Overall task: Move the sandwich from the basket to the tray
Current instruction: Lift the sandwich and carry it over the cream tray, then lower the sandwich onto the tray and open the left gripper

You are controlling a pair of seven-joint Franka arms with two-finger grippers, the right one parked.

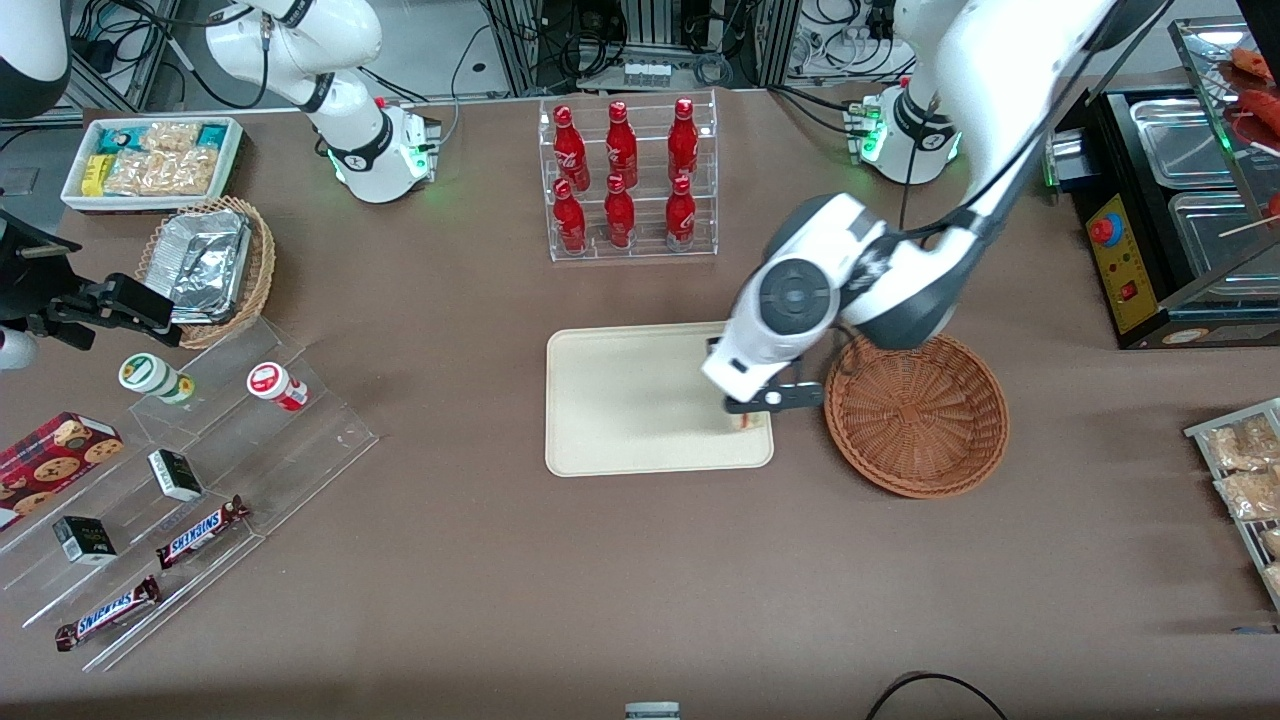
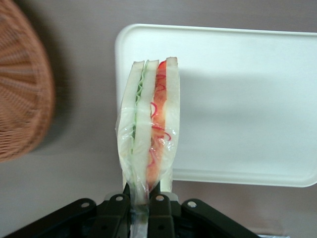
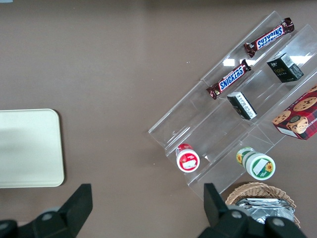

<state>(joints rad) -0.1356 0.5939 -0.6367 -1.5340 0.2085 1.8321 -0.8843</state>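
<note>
Brown table [image 1: 480,560], tray [image 1: 620,400], basket [image 1: 915,415], bottle rack [image 1: 628,180], jaws perhaps above tray

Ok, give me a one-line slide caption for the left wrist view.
Gripper shut on the wrapped sandwich, held over the tray edge, with the basket beside it.

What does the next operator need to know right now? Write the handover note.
Claw: shut on the sandwich, gripping its wrapped end, held over the tray's corner nearest the basket.
Basket: holds nothing visible, beside the tray toward the working arm's end.
Done: sandwich lifted out and carried to the tray.
Left: lower it onto the tray, open the claw, pull back.
</note>
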